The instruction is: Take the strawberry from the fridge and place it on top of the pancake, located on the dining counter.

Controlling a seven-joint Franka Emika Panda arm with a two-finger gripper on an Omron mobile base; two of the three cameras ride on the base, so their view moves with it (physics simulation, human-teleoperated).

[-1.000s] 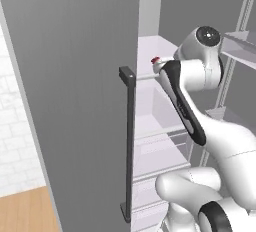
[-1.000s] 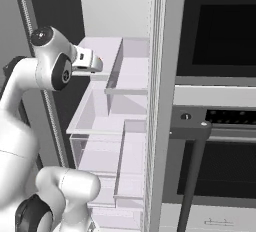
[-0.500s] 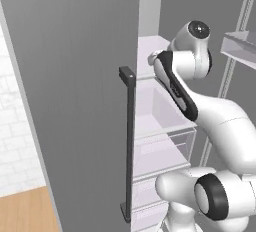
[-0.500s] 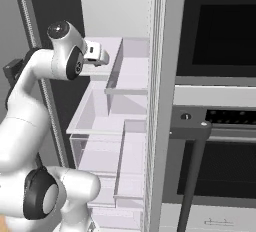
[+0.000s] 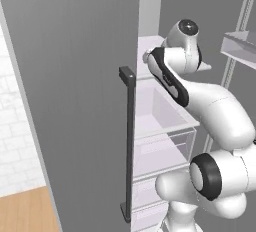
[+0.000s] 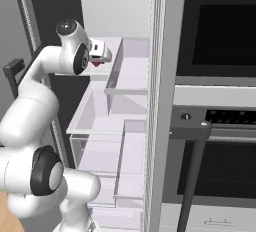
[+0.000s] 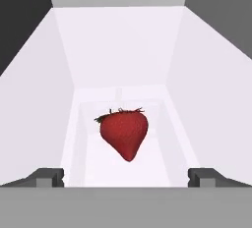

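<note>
Fridge (image 5: 75, 76) standing open; fingers (image 7: 49, 177) spread apart, aiming at strawberry (image 7: 124, 132) lying on shelf (image 7: 162, 99). Grasp, carrying, placing on pancake remaining.

From the left base view, the white arm's own links cover our two-finger gripper. From the right, the small red strawberry (image 6: 96, 64) shows as just a sliver under the hand. The tall matte grey fridge (image 5: 75, 76) runs past the frame top and bottom.
</note>
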